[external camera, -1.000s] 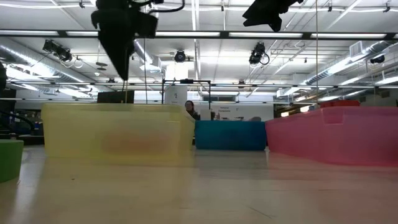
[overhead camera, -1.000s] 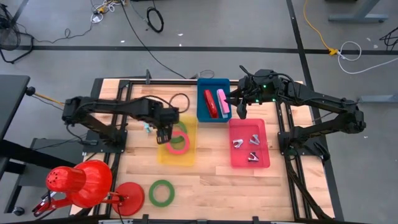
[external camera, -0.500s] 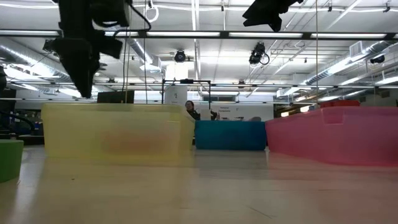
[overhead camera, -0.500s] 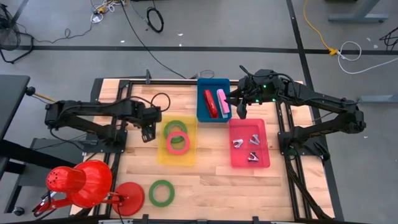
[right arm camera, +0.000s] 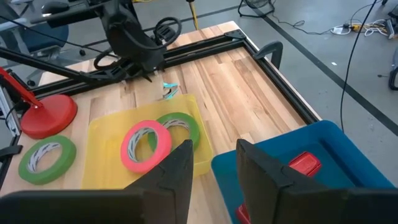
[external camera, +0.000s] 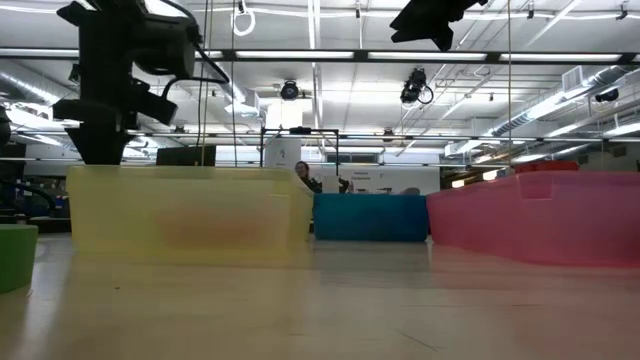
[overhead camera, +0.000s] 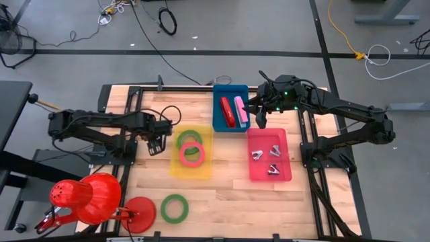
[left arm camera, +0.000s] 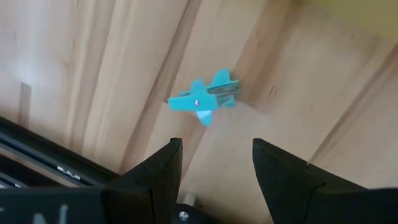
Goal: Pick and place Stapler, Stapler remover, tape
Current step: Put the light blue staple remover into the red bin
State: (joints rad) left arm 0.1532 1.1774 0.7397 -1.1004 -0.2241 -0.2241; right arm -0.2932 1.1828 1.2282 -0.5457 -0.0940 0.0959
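A small teal staple remover (left arm camera: 205,102) lies flat on the wooden table just left of the yellow tray (overhead camera: 176,168). My left gripper (left arm camera: 214,171) hangs above it, pointing down, open, with nothing between its fingers. A green tape roll (overhead camera: 190,137) and a pink tape roll (overhead camera: 192,154) lie in the yellow tray. A red stapler (overhead camera: 227,111) and a pink stapler (overhead camera: 241,111) lie in the blue bin (overhead camera: 232,126). My right gripper (right arm camera: 214,171) waits high over the blue bin's right edge, open and holding nothing.
A pink tray (overhead camera: 285,171) holding several staple removers stands right of the yellow one. Another green tape roll (overhead camera: 175,208) lies on the table near its front edge, beside a red lamp (overhead camera: 87,198). Black frame rails run along the table's edges.
My left gripper has gone from over the yellow tray toward the table's left edge and has come down, ending above the teal staple remover. The tape rolls have stayed in the tray.
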